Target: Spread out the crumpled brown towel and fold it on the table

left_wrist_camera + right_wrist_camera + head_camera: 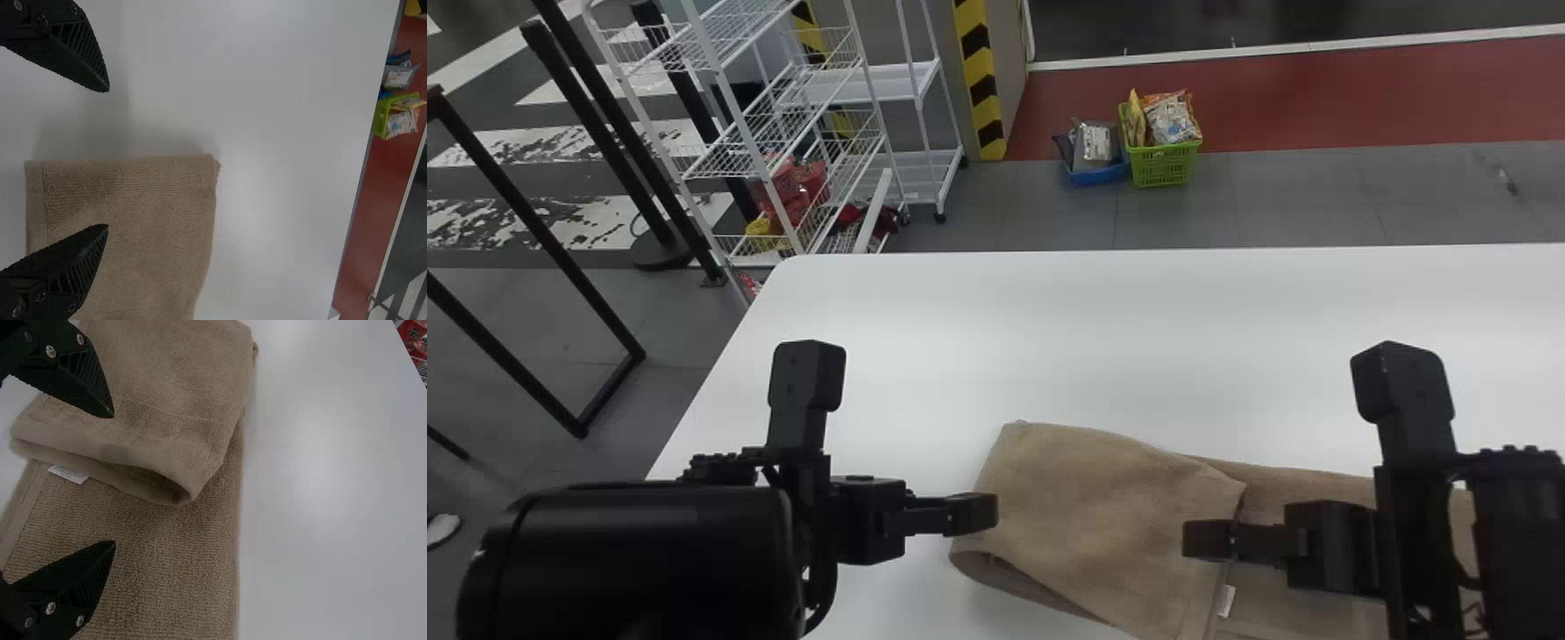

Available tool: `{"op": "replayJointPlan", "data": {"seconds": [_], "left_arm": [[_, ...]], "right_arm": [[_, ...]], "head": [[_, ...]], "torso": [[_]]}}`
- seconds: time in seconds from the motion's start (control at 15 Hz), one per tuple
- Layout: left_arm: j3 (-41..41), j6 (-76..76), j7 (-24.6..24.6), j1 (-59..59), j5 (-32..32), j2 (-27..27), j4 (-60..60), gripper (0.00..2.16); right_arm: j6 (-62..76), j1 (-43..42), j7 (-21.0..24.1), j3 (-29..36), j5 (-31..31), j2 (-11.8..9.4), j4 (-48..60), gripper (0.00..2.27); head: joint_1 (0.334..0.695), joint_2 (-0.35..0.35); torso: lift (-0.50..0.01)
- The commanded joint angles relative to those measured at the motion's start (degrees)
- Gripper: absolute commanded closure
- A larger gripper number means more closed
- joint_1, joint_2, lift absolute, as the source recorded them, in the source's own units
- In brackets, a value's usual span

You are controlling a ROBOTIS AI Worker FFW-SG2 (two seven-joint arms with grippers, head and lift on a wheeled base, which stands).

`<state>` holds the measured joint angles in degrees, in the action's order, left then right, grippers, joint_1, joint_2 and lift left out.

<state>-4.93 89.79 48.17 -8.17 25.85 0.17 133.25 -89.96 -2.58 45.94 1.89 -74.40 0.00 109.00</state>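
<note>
With its left part folded over, the brown towel (pixel 1103 516) is laid near on the table (pixel 1138 356), overhung by the left gripper (pixel 871 520) and right gripper (pixel 1325 547), both spread wide, empty.

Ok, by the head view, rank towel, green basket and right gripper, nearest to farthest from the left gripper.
From the left gripper:
1. Towel, just to its right.
2. Right gripper, over the towel's right part.
3. Green basket, on the floor far ahead.
</note>
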Motion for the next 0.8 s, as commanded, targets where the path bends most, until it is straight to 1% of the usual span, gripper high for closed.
{"op": "replayJointPlan", "data": {"seconds": [0.0,0.07,0.13,0.2,0.27,0.33,0.4,0.73], "left_arm": [[-0.1,0.2,0.0,0.1,-0.3,-0.3,-0.1,0.08],[-0.1,0.2,0.0,0.1,-0.3,-0.3,-0.2,0.08],[-0.1,0.2,0.0,0.2,-0.4,-0.3,-0.4,0.08],[-0.2,0.2,0.0,0.3,-0.4,-0.3,-0.7,0.08],[-0.4,0.2,0.0,0.3,-0.4,-0.3,-0.7,0.08],[-0.6,0.2,0.1,0.3,-0.4,-0.3,-0.7,0.08],[-0.7,0.2,0.1,0.3,-0.4,-0.3,-0.7,0.08],[-0.6,0.2,0.1,0.3,-0.4,-0.3,-0.6,0.08]], "right_arm": [[-0.1,-0.6,-0.2,-0.3,0.4,0.1,-1.8,0.22],[-0.1,-0.8,-0.5,-0.5,0.5,0.1,-2.3,0.32],[-0.1,-0.8,-0.8,-0.8,0.5,0.1,-2.4,0.47],[-0.1,-0.8,-1.2,-1.1,0.5,0.1,-2.3,0.74],[-0.1,-0.8,-1.2,-1.1,0.3,0.1,-2.2,1.16],[-0.1,-0.6,-1.3,-0.9,0.2,0.1,-1.8,1.52],[-0.1,-0.2,-1.3,-0.6,-0.2,0.1,-1.3,1.59],[-0.1,1.5,-2.0,1.1,-1.0,0.1,2.4,1.6]], "head": [[0.695,0.245],[0.695,0.248],[0.695,0.249],[0.695,0.25],[0.695,0.255],[0.695,0.258],[0.695,0.261],[0.695,0.263]], "torso": [[-0.127],[-0.127],[-0.127],[-0.127],[-0.127],[-0.127],[-0.127],[-0.127]]}}
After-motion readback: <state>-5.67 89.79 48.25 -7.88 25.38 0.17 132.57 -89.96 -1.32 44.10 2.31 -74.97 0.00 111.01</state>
